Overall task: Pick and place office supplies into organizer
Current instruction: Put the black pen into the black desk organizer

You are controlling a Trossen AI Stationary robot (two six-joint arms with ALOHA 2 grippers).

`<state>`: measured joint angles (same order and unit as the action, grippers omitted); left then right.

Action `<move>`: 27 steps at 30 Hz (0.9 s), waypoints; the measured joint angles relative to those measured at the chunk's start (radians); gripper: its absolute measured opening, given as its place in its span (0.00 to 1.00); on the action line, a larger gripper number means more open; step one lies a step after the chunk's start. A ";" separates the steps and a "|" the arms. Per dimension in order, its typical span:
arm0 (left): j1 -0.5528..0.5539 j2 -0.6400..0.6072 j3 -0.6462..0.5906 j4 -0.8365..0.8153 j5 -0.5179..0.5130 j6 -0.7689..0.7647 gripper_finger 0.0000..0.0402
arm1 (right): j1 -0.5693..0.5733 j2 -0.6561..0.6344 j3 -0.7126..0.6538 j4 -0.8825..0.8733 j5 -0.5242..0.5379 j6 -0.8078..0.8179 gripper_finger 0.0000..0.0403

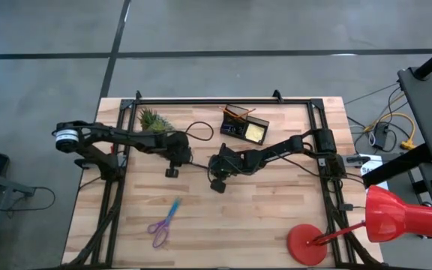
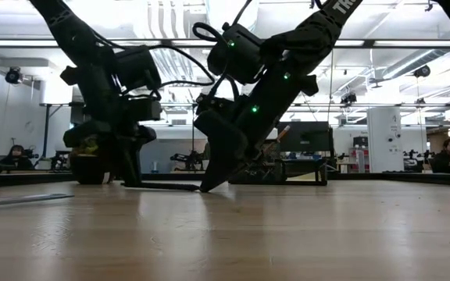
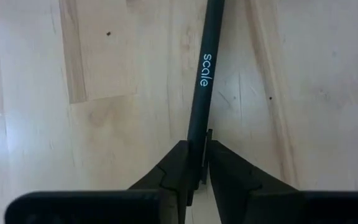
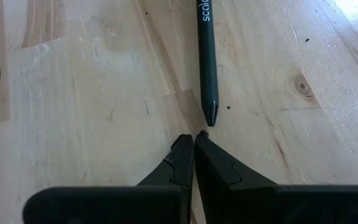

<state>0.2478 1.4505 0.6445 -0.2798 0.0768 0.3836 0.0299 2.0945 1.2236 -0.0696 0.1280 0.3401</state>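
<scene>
A thin black pen (image 3: 202,81) printed "scale" lies flat on the wooden table (image 1: 276,225), between my two grippers. My left gripper (image 3: 197,177) is shut on one end of it. My right gripper (image 4: 194,138) is shut, its tips on the table just short of the pen's pointed tip (image 4: 209,115); I cannot tell if they touch. The black organizer (image 1: 244,126) stands at the far edge, holding a yellow sticky-note pad (image 1: 256,133) and orange pencils (image 1: 235,114). Purple-handled scissors (image 1: 159,229) with blue blades (image 1: 174,208) lie near the front left. My left gripper pinches the black pen near its end (image 3: 197,158) between its two fingers. The fingers (image 2: 129,173) come down from above and stand across the pen. The pen (image 2: 170,186) lies flat on the table and runs from the fingers toward the right gripper.
A small green plant (image 1: 153,120) stands at the far left. A red desk lamp (image 1: 385,217) has its base at the near right corner. Black frame rails (image 1: 223,100) run along the far edge and both sides. People sit in the room behind.
</scene>
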 joint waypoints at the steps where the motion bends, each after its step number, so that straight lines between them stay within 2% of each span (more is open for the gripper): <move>1: 0.000 0.002 0.000 0.000 -0.001 0.000 0.10 | 0.000 0.000 0.000 0.000 0.000 0.000 0.02; 5: 0.000 0.007 0.001 0.000 -0.013 0.000 0.09 | 0.000 -0.004 0.000 0.000 0.001 0.000 0.02; 11: 0.000 0.004 0.040 -0.037 -0.061 0.000 0.00 | 0.000 -0.023 -0.003 -0.019 0.016 0.000 0.02; 19: -0.001 -0.008 0.123 -0.144 -0.110 0.030 0.00 | 0.000 -0.059 -0.005 -0.115 0.112 0.001 0.02; 27: 0.002 -0.011 0.119 -0.141 -0.158 0.081 0.00 | 0.000 -0.060 -0.005 -0.133 0.113 0.001 0.02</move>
<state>0.2495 1.4392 0.7630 -0.4209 -0.0810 0.4642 0.0299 2.0346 1.2186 -0.2022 0.2414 0.3408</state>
